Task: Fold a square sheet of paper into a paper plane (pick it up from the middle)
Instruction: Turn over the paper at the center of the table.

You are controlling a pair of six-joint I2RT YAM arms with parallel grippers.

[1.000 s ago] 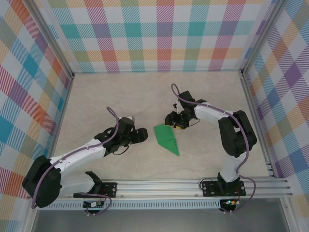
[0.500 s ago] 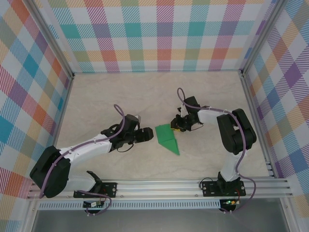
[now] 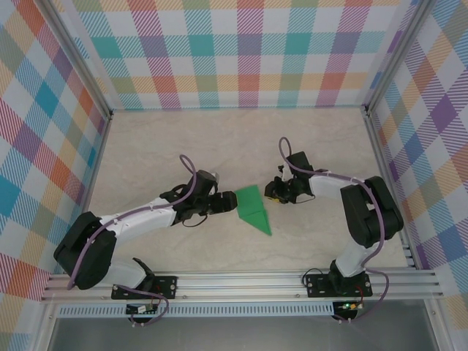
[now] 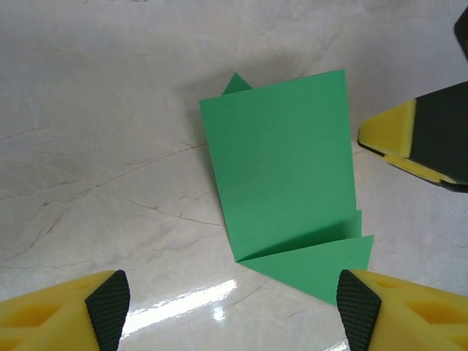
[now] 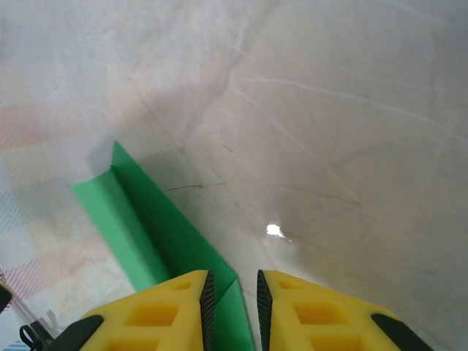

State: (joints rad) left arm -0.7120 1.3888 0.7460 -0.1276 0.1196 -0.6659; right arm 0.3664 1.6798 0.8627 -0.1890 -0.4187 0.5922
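Plaid walls (image 3: 248, 51), pale marble table (image 3: 219, 139)

hidden: near end of square sheet of paper (image 5: 157, 227) behind right pincer (image 5: 233, 279) | cut off: its fingers, bottom edge | grip: unclear

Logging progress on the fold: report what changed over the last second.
The left gripper slid right, up to the left edge of the green paper, jaws open. The right gripper drew back rightward, to just beside the paper's right edge. The paper lies flat about where it was.
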